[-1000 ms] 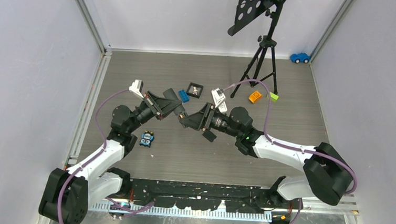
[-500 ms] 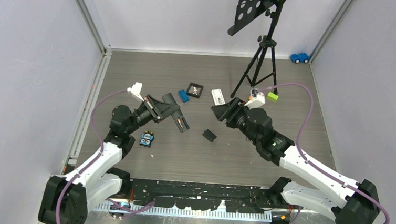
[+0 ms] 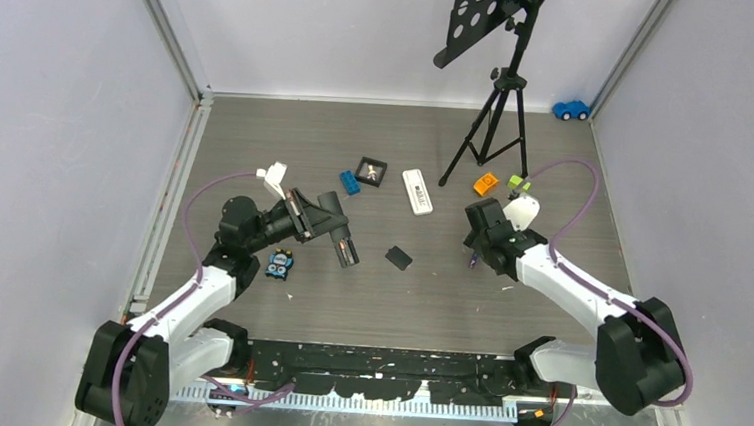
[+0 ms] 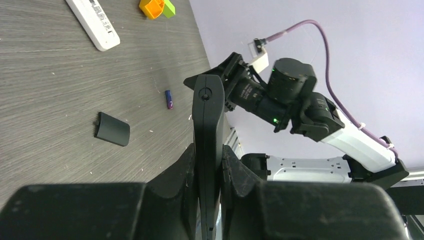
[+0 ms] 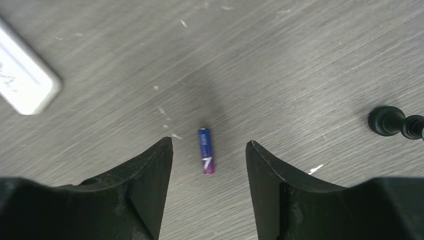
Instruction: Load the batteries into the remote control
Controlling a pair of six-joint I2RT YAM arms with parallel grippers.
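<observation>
Right gripper [image 5: 209, 144] hangs with its jaws spread wide over a small blue-and-purple cylindrical battery [image 5: 205, 157] — you'll see it lying flat on the grey wood-grain tabletop [image 5: 310, 55], between the fingertips, not gripped. Your left gripper [image 4: 209, 167] is clamped on the slim black plastic remote control [image 4: 207, 110].

The left arm [image 3: 192, 295] and right arm [image 3: 574, 282] each have white link shells between black cylindrical joints. A purple cable [image 3: 204, 186] runs along each arm to a white camera housing [image 3: 274, 176] at the wrist. The left tool [image 4: 209, 155] and right tool [image 5: 209, 145] carry black wedge-shaped fingers [image 5: 145, 175].
</observation>
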